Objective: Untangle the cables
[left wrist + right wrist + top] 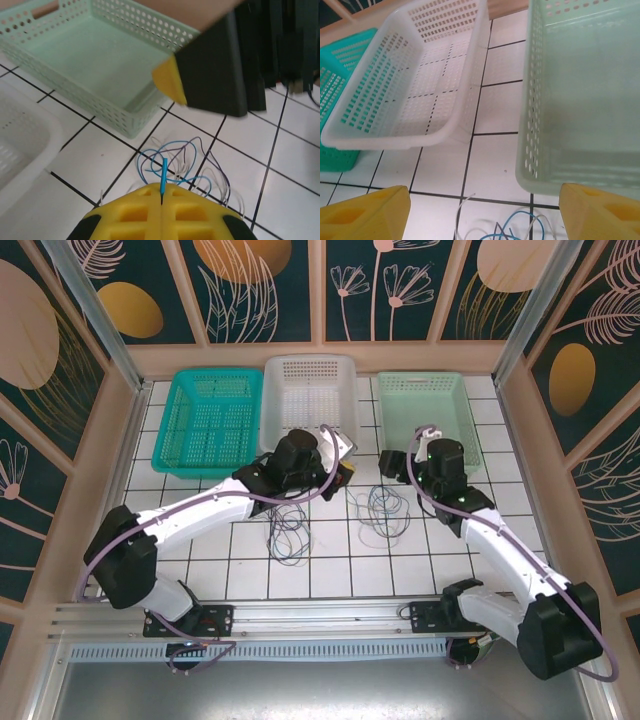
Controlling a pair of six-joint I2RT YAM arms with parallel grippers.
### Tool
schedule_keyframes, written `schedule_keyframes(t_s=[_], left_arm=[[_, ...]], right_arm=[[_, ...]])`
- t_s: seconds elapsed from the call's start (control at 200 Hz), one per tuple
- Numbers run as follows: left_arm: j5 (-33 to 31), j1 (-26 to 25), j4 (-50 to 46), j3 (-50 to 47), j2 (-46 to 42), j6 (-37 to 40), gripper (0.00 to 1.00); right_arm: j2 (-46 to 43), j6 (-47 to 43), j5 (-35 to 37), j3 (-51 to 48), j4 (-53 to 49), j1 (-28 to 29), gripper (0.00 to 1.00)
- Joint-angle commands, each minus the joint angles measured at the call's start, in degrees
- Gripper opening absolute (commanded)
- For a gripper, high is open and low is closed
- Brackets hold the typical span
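Two loose heaps of cables lie on the white tiles: a blue, white and purple tangle (pixel 385 510) and a darker purplish one (pixel 290 530) under the left arm. My left gripper (pixel 347 470) is shut on the end of a thin blue cable (pixel 164 172), which sticks up from between its yellow fingers (pixel 145 210). Just beyond them lies the tangle (pixel 195 165). My right gripper (pixel 395 462) hangs above the tangle's far edge. It is open with its yellow fingertips (pixel 365 212) wide apart, nothing between them, and cable loops (pixel 517 227) on the tile below.
Three baskets stand in a row at the back: teal (pixel 205 375), white (pixel 310 362) and pale green (pixel 420 377). The white basket (pixel 395 137) and the pale green one (pixel 535 125) are close ahead of my right gripper. The two grippers are about a tile apart.
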Motion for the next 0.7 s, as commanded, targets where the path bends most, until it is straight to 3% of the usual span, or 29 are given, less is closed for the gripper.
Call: schedule_keyframes(t_s=[0.0,0.235,0.45,0.696], left_arm=[[-2.4,0.0,2.7,1.0,-2.3,-3.4,0.0],[-2.9,0.5,3.1,3.9,-1.7,-7.0,0.0],[-1.5,2.1,6.0,5.4,-1.9,-10.4,0.0],[7.1,2.3,12.3,6.9,-1.9,-14.3,0.0]], right_arm=[[-3.0,-2.7,-0.5,-3.1,2.8,3.0,0.78],[-7.2,-2.7,2.3,-8.4,7.4,10.1,0.78],[-7.2,-2.4,-0.2,-10.9,13.1,15.4,0.79],[-0.9,-5.0,2.4,-9.5,18.4,17.6,0.81]])
